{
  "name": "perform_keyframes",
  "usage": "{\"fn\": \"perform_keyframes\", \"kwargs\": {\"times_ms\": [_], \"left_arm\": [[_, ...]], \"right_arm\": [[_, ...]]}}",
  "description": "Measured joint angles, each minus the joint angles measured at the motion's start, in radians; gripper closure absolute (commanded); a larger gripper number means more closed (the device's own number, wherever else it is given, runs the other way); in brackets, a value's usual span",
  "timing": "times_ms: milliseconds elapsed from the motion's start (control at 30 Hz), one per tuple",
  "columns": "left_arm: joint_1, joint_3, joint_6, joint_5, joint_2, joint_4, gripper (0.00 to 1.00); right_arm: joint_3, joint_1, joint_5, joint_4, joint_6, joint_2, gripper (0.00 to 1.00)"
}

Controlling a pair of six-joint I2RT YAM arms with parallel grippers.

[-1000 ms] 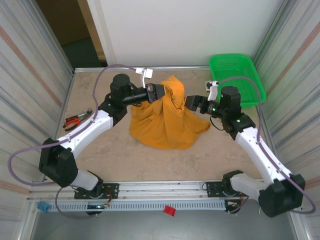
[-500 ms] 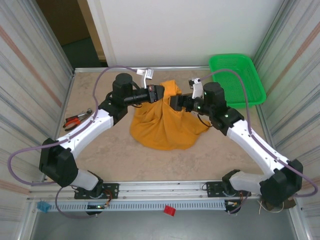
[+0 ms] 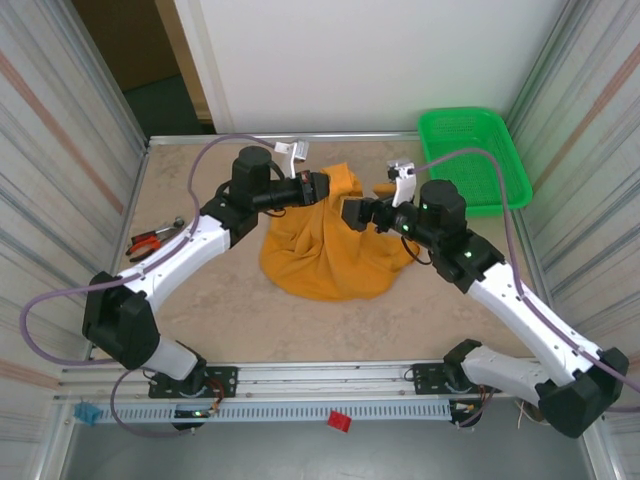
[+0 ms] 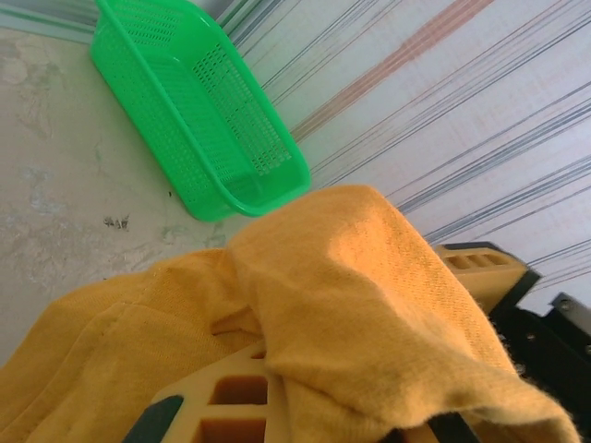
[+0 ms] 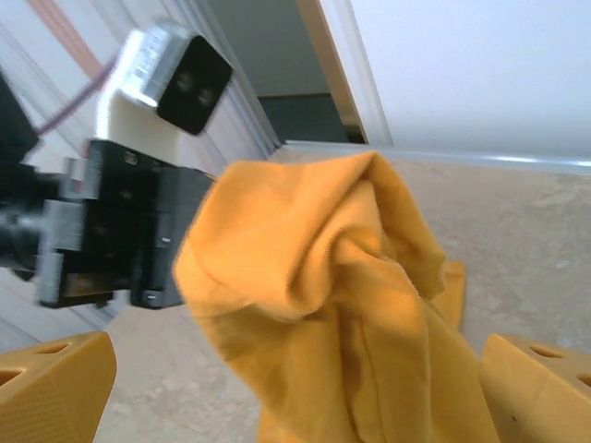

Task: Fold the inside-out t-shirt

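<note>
The inside-out t-shirt (image 3: 325,255) is a mustard-yellow heap, its top bunched and lifted off the table while its lower part rests on it. My left gripper (image 3: 324,187) is shut on that raised bunch from the left. In the left wrist view the cloth (image 4: 369,277) drapes over the gripper (image 4: 351,425) and its pale finger (image 4: 212,401). My right gripper (image 3: 352,212) stands open just right of the bunch, facing the left one. In the right wrist view the hanging shirt (image 5: 351,295) lies between the wide-spread fingertips (image 5: 51,378) of that gripper (image 5: 295,397), touching neither.
A green plastic basket (image 3: 470,150) stands at the back right corner, also seen as the basket (image 4: 203,120) in the left wrist view. Red-handled pliers (image 3: 150,240) lie at the table's left edge. Ribbed walls close both sides.
My right gripper has moved left, up to the raised bunch of shirt, and its jaws have spread wider. The left gripper has kept its hold and barely moved.
</note>
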Motion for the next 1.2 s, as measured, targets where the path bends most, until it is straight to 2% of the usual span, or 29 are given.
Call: {"fn": "perform_keyframes", "kwargs": {"times_ms": [133,233,333,400,433,567,733,867,933,1000,1033,1100,1200], "left_arm": [[0.0,0.016,-0.001,-0.003,0.0,-0.011,1.0],[0.0,0.018,-0.004,-0.003,0.0,-0.014,1.0],[0.0,0.018,-0.004,-0.003,0.0,-0.014,1.0],[0.0,0.018,-0.004,-0.003,0.0,-0.016,1.0],[0.0,0.018,-0.004,-0.003,0.0,-0.018,1.0],[0.0,0.018,-0.004,-0.003,0.0,-0.019,1.0],[0.0,0.018,-0.003,-0.003,0.0,-0.02,1.0],[0.002,0.01,-0.002,-0.008,0.0,-0.021,0.99],[0.008,0.006,0.009,-0.022,0.0,-0.036,0.76],[0.015,0.006,0.034,-0.048,0.0,-0.063,0.57],[0.021,0.006,0.055,-0.069,-0.001,-0.085,0.51],[0.028,0.005,0.099,-0.113,-0.007,-0.13,0.45],[0.032,-0.024,0.166,-0.186,-0.058,-0.188,0.45]], "right_arm": [[0.008,0.037,0.032,-0.004,-0.024,0.103,0.01],[0.011,0.042,0.043,-0.006,-0.035,0.149,0.14],[0.024,0.032,0.045,-0.008,-0.047,0.169,0.38],[0.033,0.011,0.033,-0.006,-0.042,0.169,0.45],[0.037,-0.008,0.017,-0.002,-0.038,0.169,0.52],[0.043,-0.106,-0.063,0.013,0.003,0.167,1.0],[0.043,-0.202,-0.187,0.024,0.053,0.165,1.0],[0.043,-0.273,-0.351,0.048,0.114,0.148,1.0],[0.043,-0.31,-0.458,0.089,0.163,0.138,1.0],[0.043,-0.327,-0.538,0.128,0.2,0.132,1.0],[0.043,-0.33,-0.565,0.143,0.216,0.131,1.0],[0.042,-0.334,-0.608,0.164,0.237,0.131,1.0],[0.034,-0.335,-0.641,0.189,0.262,0.131,1.0]]}}
